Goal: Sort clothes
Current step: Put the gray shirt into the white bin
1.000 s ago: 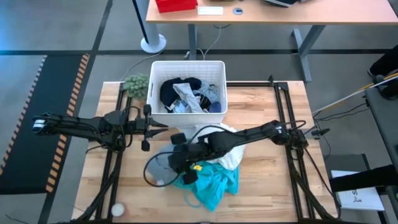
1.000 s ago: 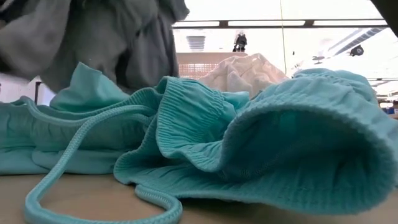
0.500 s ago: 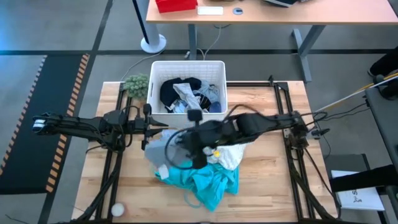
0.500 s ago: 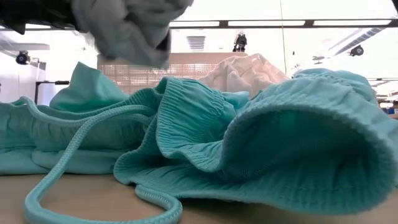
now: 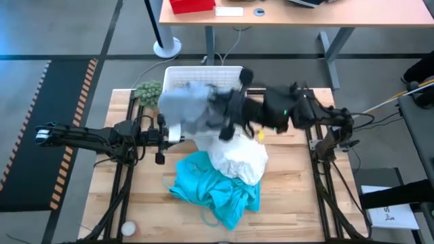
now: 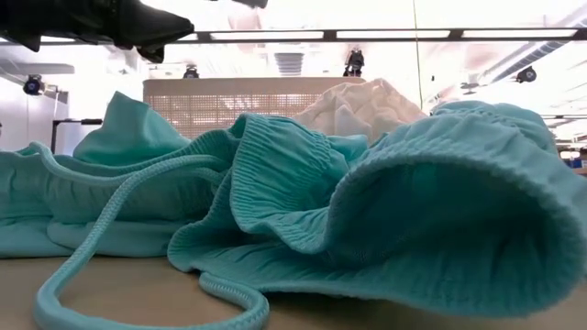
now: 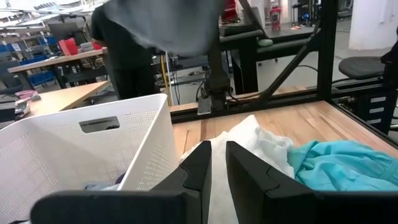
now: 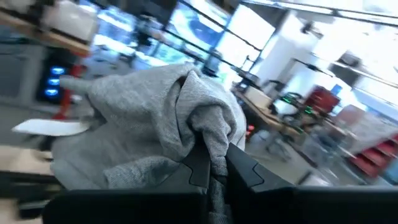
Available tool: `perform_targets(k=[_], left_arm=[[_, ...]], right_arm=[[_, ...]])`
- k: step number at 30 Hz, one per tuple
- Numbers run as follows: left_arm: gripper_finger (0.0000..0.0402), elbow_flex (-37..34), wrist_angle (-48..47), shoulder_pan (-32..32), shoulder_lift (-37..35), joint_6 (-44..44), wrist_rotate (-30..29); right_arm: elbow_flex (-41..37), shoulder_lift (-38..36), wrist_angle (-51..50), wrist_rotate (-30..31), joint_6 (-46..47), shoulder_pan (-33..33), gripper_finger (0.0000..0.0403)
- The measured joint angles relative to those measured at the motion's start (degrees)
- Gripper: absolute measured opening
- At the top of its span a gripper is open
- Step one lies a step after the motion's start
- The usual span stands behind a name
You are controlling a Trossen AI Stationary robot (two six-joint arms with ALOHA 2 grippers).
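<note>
Handling is judged from how the cloth hangs. At the left of the counter [image 5: 285, 196] the left end effector [image 5: 161, 139] waits beside the white bin [image 7: 93, 149], its fingers almost together on nothing. Just right of it, a grey garment [image 5: 184, 108] is held up over the bin by the right end effector [image 8: 214, 165], whose fingers are clamped on a bunched fold; the cloth droops in loose folds, so it is judged light, soft and limp, best taken at a gathered ridge rather than a flat edge. Lower on the counter a teal piece [image 5: 213, 190] with a drawstring lies crumpled, touching a white garment [image 5: 239, 157] to its right. What lies inside the bin is perhaps more clothing, though it is largely hidden.
</note>
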Motion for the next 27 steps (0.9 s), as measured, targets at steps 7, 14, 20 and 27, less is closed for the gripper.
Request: perform_targets(k=[7,14,20,27], left_arm=[[0.0036,0.0,0.2,0.0,0.2,0.0,0.0],[0.0036,0.0,0.2,0.0,0.4,0.0,0.0],[0.0036,0.0,0.2,0.0,0.4,0.0,0.0],[0.0036,0.0,0.4,0.0,0.4,0.0,0.0]], right_arm=[[0.0,-1.0,-2.0,-1.4,4.4,-10.7,0.0000],[0.0,1.7,-7.6,-10.8,12.3,-22.6,0.0000],[0.0,6.9,-14.1,-19.2,17.8,-28.9,0.0000],[0.0,15.4,-20.4,-22.8,19.0,-31.2,0.0000]])
